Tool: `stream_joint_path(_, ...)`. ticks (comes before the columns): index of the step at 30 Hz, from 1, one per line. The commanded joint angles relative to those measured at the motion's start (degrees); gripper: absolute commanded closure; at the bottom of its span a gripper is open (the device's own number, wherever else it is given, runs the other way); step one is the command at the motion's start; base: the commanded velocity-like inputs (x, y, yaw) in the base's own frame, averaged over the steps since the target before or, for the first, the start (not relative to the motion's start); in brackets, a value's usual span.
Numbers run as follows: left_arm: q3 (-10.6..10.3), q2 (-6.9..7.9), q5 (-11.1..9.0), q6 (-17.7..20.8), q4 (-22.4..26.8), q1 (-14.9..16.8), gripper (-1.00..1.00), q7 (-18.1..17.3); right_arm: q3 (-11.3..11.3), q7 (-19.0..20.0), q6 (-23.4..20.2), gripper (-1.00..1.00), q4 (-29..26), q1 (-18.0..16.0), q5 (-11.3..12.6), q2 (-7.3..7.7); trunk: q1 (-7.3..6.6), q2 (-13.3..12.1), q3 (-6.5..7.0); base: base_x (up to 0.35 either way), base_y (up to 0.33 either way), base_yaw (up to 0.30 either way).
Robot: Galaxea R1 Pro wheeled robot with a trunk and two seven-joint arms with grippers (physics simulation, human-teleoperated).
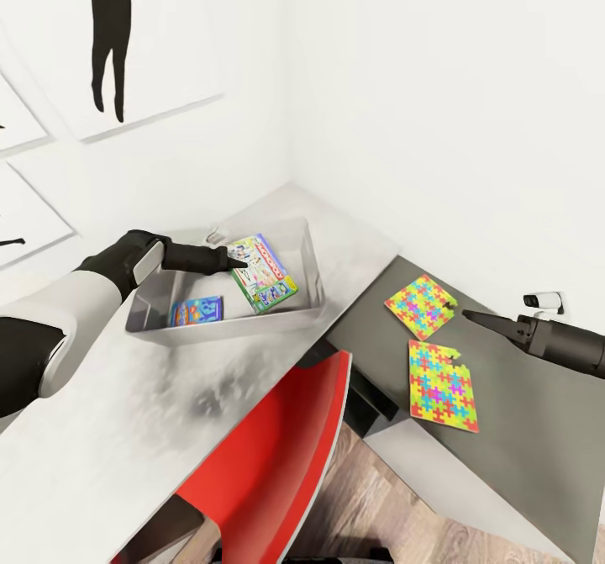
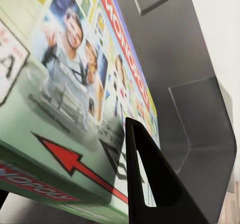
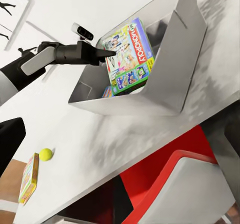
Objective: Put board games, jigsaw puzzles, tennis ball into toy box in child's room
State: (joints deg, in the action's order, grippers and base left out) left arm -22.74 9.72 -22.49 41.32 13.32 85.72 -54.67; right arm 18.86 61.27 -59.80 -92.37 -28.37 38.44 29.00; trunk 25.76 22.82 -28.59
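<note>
So the left gripper (image 1: 238,262) was clamped on the green board game (image 1: 263,273), which leaned tilted inside the grey toy box (image 1: 309,255) over a blue board game (image 1: 196,310) lying flat. Right gripper (image 1: 467,315) hung by the two jigsaw puzzles (image 1: 421,305) on the dark table (image 1: 538,429), couldn't tell if it was parted. Tennis ball (image 3: 46,154) sat on the white table (image 3: 90,144), another game (image 3: 29,178) near its edge.

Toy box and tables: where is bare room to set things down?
Free: light table between toy box and red chair; dark table beyond the jigsaw puzzles. Crowded: inside the box, Monopoly game, blue game, left claw.
</note>
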Motion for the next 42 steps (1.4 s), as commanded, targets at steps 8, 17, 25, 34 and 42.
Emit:
stream_joint_path(8, -0.25, 0.03, -0.41, 0.34, 0.04, 0.06, 1.0, -0.09, 0.04, 0.25, -0.2, -1.0, 0.0, -0.03, -0.12, 0.0, 0.03, 0.1, -0.8, 0.0, 0.0, 0.0)
stream_joint_path(17, -0.21, 0.08, -0.37, 0.34, 0.04, 0.12, 1.0, -0.02, 0.04, 0.26, -0.2, -1.0, 0.0, -0.02, -0.12, 0.06, 0.03, 0.1, -1.56, 0.0, 0.0, 0.0)
stream_joint_path(25, -0.17, 0.15, -0.36, 0.27, 0.06, 0.21, 1.0, 0.88, 0.02, 0.26, -0.2, -1.0, 0.0, 0.01, -0.12, 0.3, 0.03, 0.1, -1.79, 0.0, 0.0, 0.0)
stream_joint_path(34, -0.13, 0.14, -0.5, 0.26, 0.11, 0.25, 1.0, 2.87, -0.04, 0.26, -0.2, -1.0, 0.0, 0.05, -0.12, 0.29, 0.03, 0.1, -1.85, 0.0, 0.0, 0.0)
stream_joint_path(42, 0.09, 0.08, -0.54, 0.25, 0.12, 0.24, 1.0, 3.32, 0.02, 0.26, -0.2, -1.0, 0.0, 0.05, -0.12, 0.15, 0.03, 0.1, -1.95, 0.0, 0.0, 0.0)
